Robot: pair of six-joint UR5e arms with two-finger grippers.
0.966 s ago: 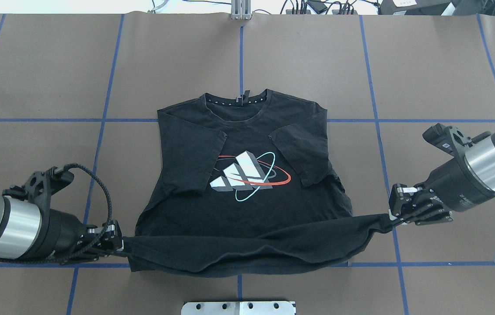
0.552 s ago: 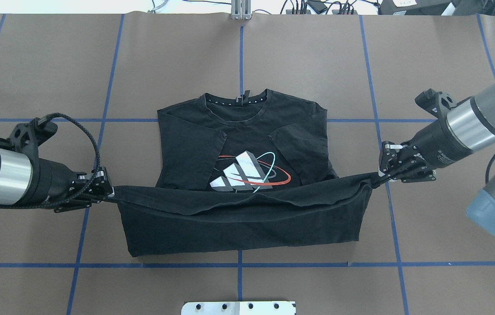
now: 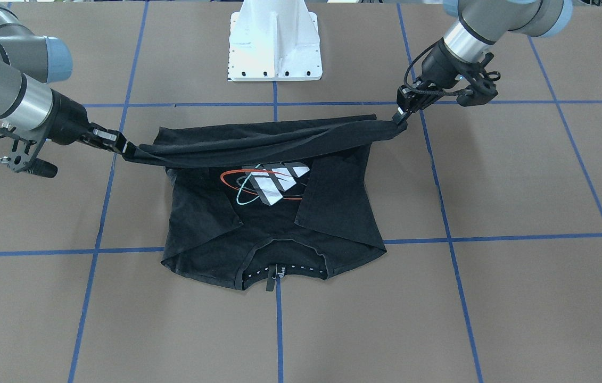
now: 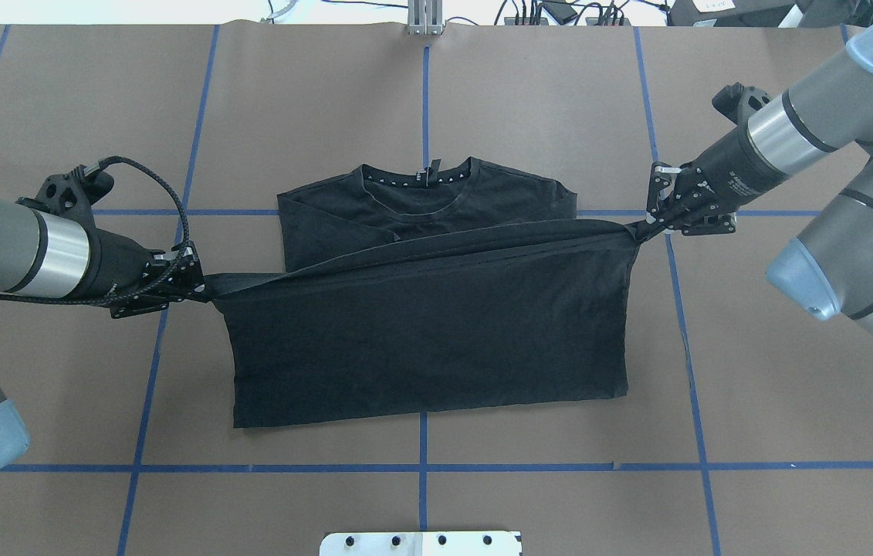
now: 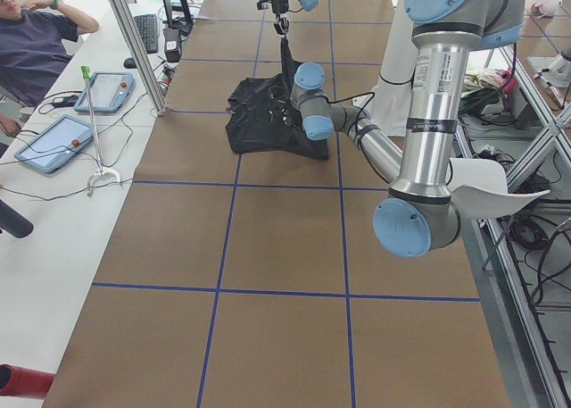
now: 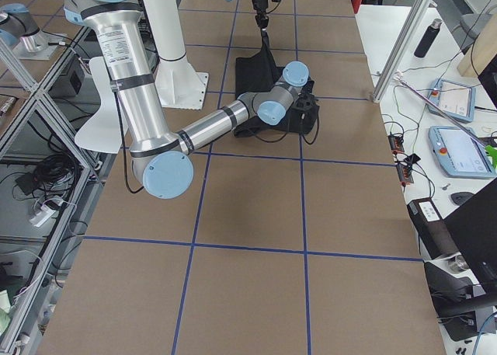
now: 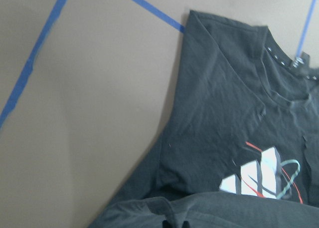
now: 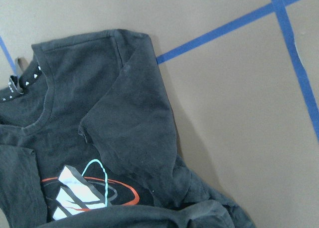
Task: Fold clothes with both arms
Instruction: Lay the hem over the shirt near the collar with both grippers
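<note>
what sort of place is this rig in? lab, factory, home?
Most likely a robotics lab workcell: the table wears brown paper with a blue tape grid, teach pendants lie on a side bench by a seated person, and aluminium frame posts stand at its edge.

We reach our left arm [image 4: 19, 251] in from one side and our right arm [image 4: 807, 123] from the other, spread wide apart. Our left gripper [image 4: 203, 287] and right gripper [image 4: 641, 231] each pinch tight on a corner of the T-shirt [image 4: 428, 347].
</note>
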